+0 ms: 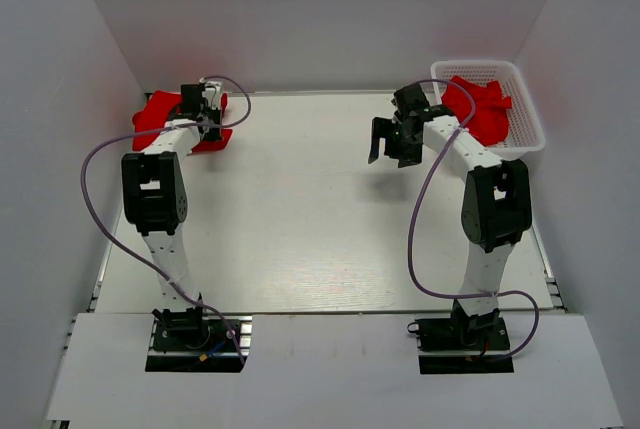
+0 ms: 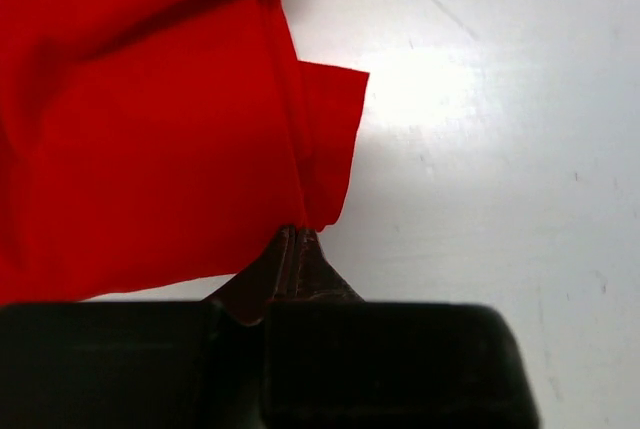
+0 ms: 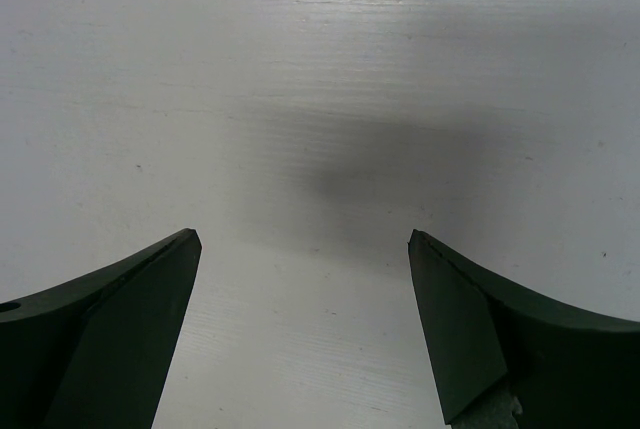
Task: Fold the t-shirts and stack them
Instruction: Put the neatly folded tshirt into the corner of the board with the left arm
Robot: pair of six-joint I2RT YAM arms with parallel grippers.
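On the white bench (image 1: 300,209), a basket (image 1: 532,121) at the far right holds crumpled red shirts (image 1: 482,109). One red t-shirt (image 2: 150,129) lies at the far left. The left hand (image 2: 300,241) is pinched shut on its hem, so folding looks under way. Next, it likely lets that edge go. The right hand (image 3: 305,249) hangs wide and empty.

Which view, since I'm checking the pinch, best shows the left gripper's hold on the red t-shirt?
Left wrist: close up, the left gripper is shut on the red t-shirt edge. Top external shows that small; right wrist shows just table.
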